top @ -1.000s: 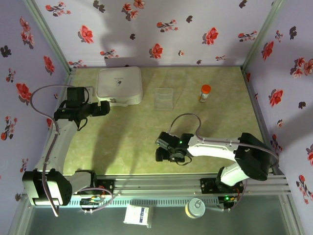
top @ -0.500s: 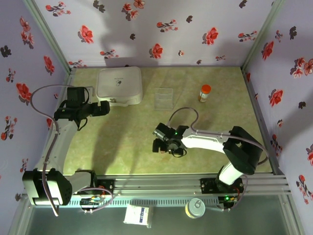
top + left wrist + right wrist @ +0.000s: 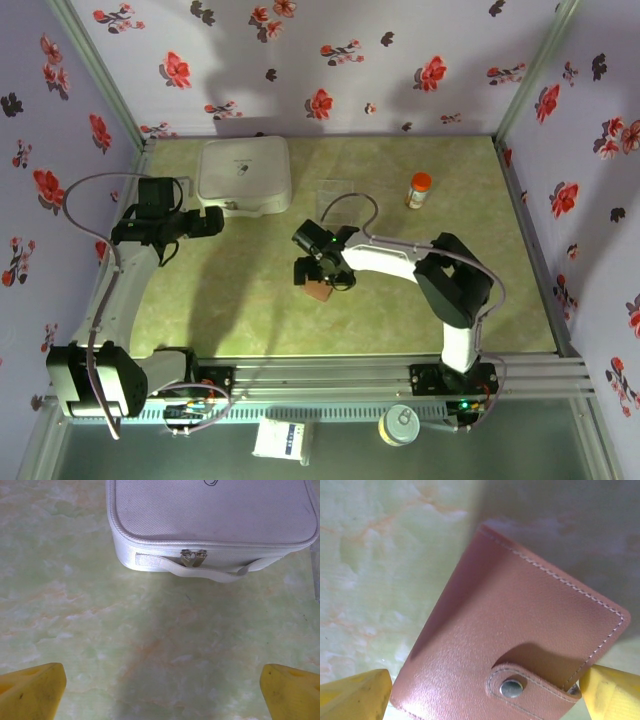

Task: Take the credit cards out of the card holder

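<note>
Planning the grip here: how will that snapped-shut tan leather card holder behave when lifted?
The card holder lies flat and thin on the table, so it is probably light but hard to get under. Its snap tab is fastened, so it should stay folded rather than flop open. The grained leather likely resists slipping.

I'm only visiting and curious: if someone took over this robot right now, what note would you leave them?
Left gripper: open, empty, facing the white zipped case.
Right gripper: open, straddling the card holder.
Card holder: flat on the table, snap shut.
Done: nothing taken out yet.
Left: grip it, unsnap, open, pull out the credit cards.
</note>
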